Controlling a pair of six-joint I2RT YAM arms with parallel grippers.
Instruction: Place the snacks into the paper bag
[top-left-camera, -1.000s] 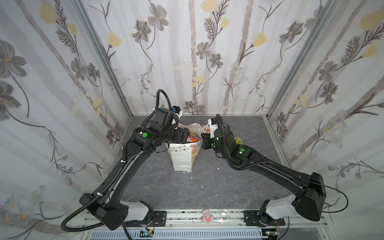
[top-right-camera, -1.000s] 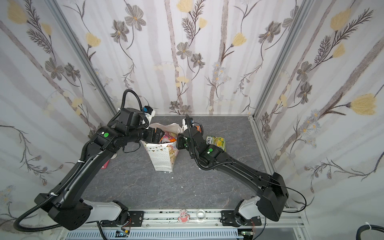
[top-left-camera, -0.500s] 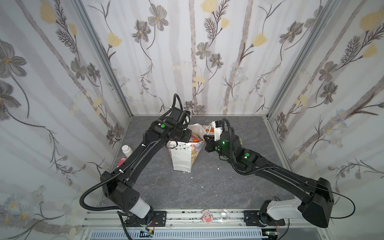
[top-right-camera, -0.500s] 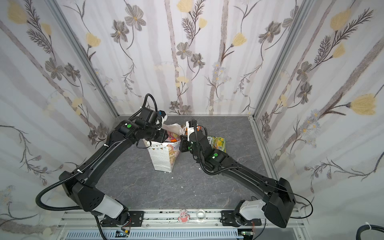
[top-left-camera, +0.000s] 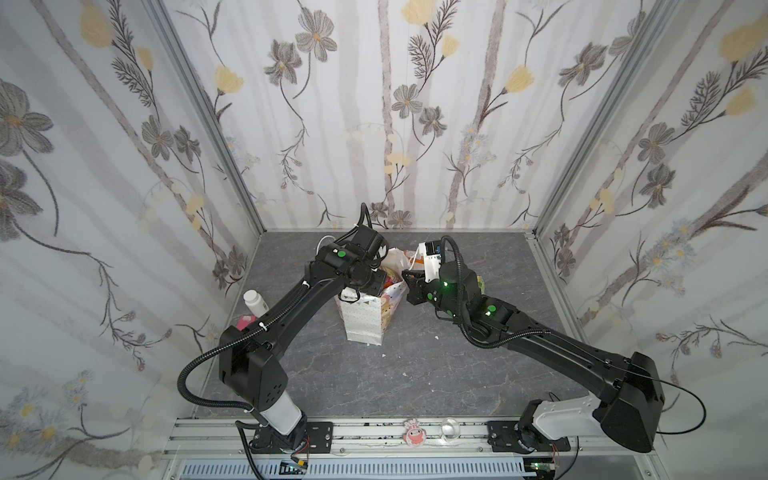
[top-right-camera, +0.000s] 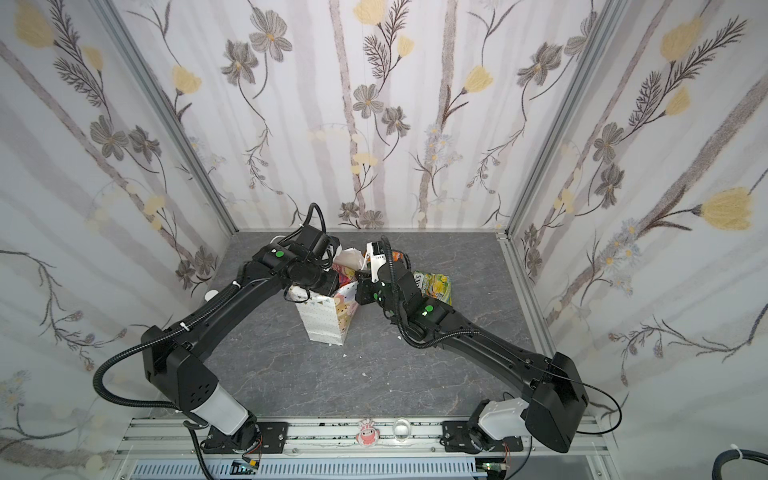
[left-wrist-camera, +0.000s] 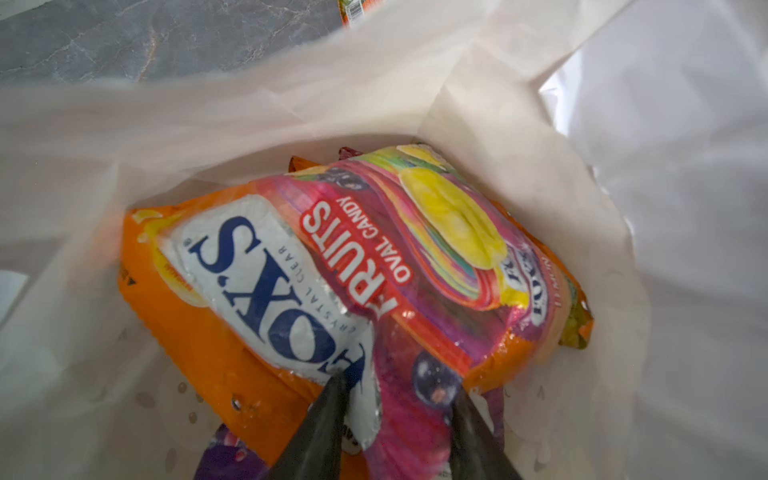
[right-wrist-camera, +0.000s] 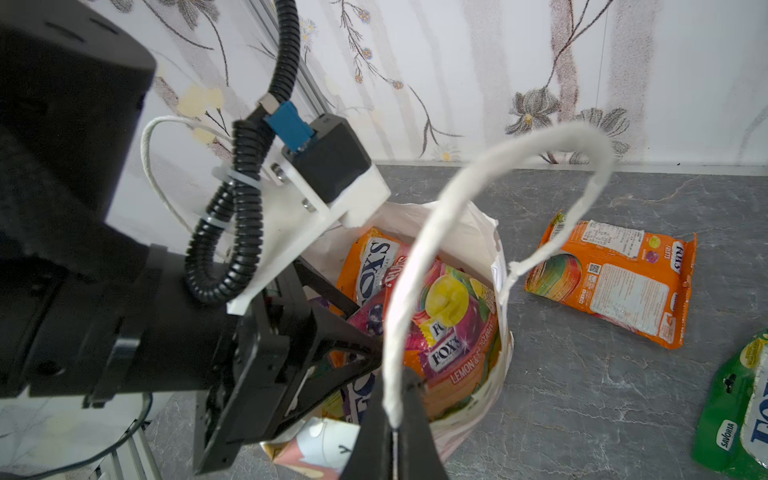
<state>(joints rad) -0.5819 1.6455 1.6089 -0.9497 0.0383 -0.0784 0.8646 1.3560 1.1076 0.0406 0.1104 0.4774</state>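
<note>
The white paper bag (top-left-camera: 365, 322) (top-right-camera: 325, 322) stands upright mid-table, with several FOX'S snacks inside. My left gripper (left-wrist-camera: 399, 382) reaches into its mouth (top-left-camera: 376, 282) and is part open at the top orange-and-pink FOX'S packet (left-wrist-camera: 332, 266), which shows between both fingers. My right gripper (right-wrist-camera: 395, 413) (top-left-camera: 405, 275) is shut on the bag's white cord handle (right-wrist-camera: 519, 145) at the bag's right rim. Outside the bag, an orange packet (right-wrist-camera: 611, 282) lies flat behind it. A green-yellow packet (top-right-camera: 434, 286) (right-wrist-camera: 744, 407) lies to the right, partly under my right arm.
A small white bottle (top-left-camera: 254, 301) and a small pink object (top-left-camera: 245, 322) sit by the left wall, beside my left arm. Flowered walls close in three sides. A metal rail (top-left-camera: 374, 432) runs along the front edge.
My left arm has stretched forward and pushed its gripper down into the bag, and its jaws have partly closed at the top packet. The right gripper has shifted slightly, still holding the handle.
</note>
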